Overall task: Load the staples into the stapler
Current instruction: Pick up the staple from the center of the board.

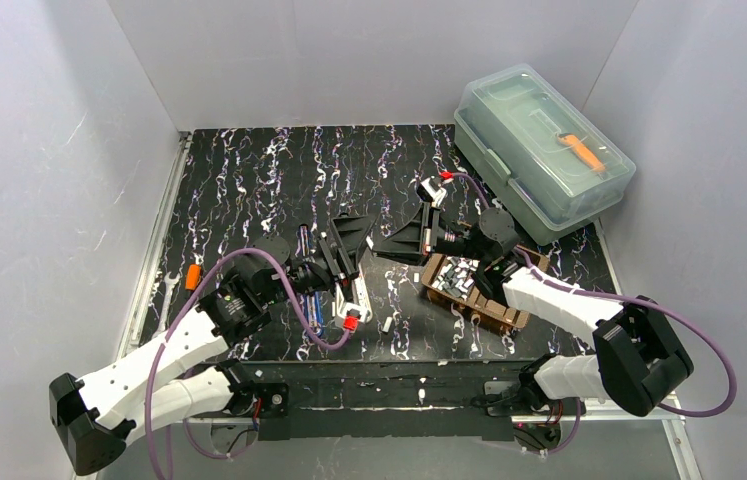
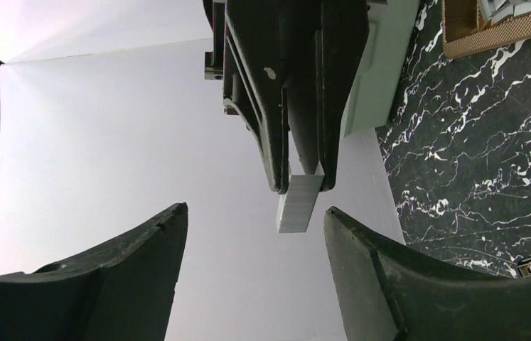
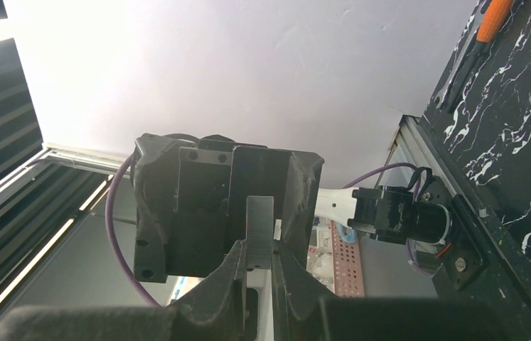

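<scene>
My right gripper [image 1: 383,248] is shut on a short silvery strip of staples [image 3: 259,226] and holds it in the air over the middle of the table. In the left wrist view that strip [image 2: 299,204] sticks out of the right gripper's tips toward my left gripper [image 2: 255,209]. The left fingers stand open on either side of it, apart from it. More staples [image 1: 457,276] lie in a wooden tray [image 1: 494,312]. The stapler [image 1: 305,243] shows only as a silvery slim bar under my left arm, mostly hidden.
A clear lidded plastic box [image 1: 544,150] with an orange-handled tool inside stands at the back right. A small orange thing [image 1: 192,275] lies by the left rail. One loose strip [image 1: 387,323] lies on the marbled table near the front.
</scene>
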